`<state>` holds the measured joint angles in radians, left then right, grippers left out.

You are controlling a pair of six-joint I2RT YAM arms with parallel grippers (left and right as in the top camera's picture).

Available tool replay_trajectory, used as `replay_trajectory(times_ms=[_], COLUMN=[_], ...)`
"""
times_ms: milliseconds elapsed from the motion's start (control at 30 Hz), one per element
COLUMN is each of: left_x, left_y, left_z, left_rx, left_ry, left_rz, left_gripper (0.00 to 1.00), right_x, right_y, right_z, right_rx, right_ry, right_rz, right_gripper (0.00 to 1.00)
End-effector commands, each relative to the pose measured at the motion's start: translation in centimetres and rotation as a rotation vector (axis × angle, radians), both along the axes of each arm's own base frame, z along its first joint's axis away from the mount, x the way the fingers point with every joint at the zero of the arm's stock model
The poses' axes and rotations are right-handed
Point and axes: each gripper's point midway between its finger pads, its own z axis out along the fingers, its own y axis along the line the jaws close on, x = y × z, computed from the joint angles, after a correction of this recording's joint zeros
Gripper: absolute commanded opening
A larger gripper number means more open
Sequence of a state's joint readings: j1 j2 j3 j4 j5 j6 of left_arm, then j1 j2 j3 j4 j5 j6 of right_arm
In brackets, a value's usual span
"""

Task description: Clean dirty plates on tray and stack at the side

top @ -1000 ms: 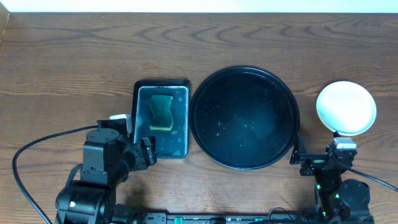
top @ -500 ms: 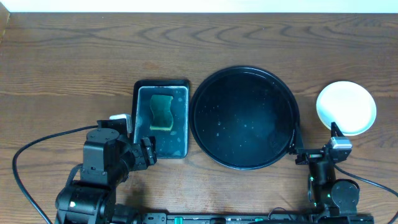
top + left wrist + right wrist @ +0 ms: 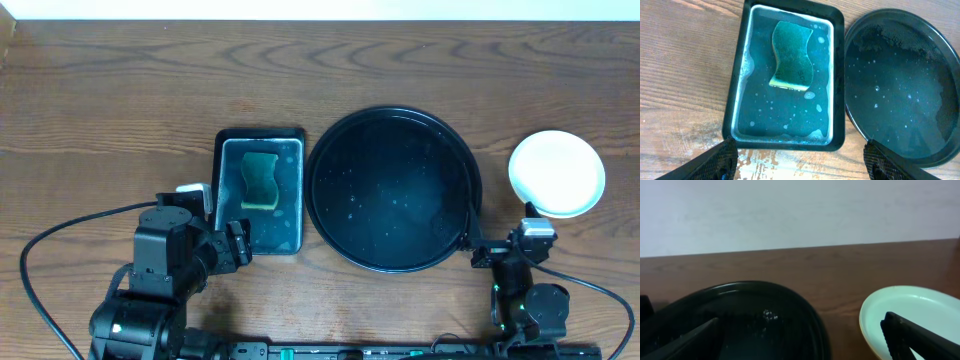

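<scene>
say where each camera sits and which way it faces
Overhead: above the table, looking straight down; left arm and right arm show at the near edge.
Left wrist: on the left gripper, looking down at the sponge in its rectangular tray; own jaws show.
Right wrist: on the right gripper, facing level toward the wall, across the plates; own jaws show.
Shared: all three see the round black tray.

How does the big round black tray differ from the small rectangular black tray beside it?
The round glossy black tray is much wider than the rectangular black tray. The round tray holds only droplets; the rectangular one holds a green-yellow sponge in soapy water. Both are black, rimmed and wet.
</scene>
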<state>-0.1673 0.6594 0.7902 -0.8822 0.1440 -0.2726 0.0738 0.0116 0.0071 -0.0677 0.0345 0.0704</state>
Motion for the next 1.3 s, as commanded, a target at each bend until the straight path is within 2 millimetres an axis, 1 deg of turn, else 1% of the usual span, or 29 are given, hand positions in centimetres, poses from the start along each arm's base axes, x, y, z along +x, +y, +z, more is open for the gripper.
replay_trajectory(times_ms=[0,633,1267], left_x=[-0.07,-0.06,-0.07], left_y=[-0.01,-0.01,-0.01], left_z=[-0.32,-0.31,-0.32], left_rx=[0.007,0.007,0.007], left_ry=[0.005,0.005,0.005], left_rz=[-0.006,-0.006,-0.006], left_gripper=[0.81,0.82,0.81], right_x=[-0.03,-0.06,-0.07], right_y=[0.00,0.48,0.50], right_z=[-0.06,-0.09,-0.12], right_rx=[-0.082,-0.122,-0.112], right_ry=[-0.003,-0.005,-0.004], right_rz=[0.011,0.042,0.042], right_gripper=[0.99,0.99,0.99])
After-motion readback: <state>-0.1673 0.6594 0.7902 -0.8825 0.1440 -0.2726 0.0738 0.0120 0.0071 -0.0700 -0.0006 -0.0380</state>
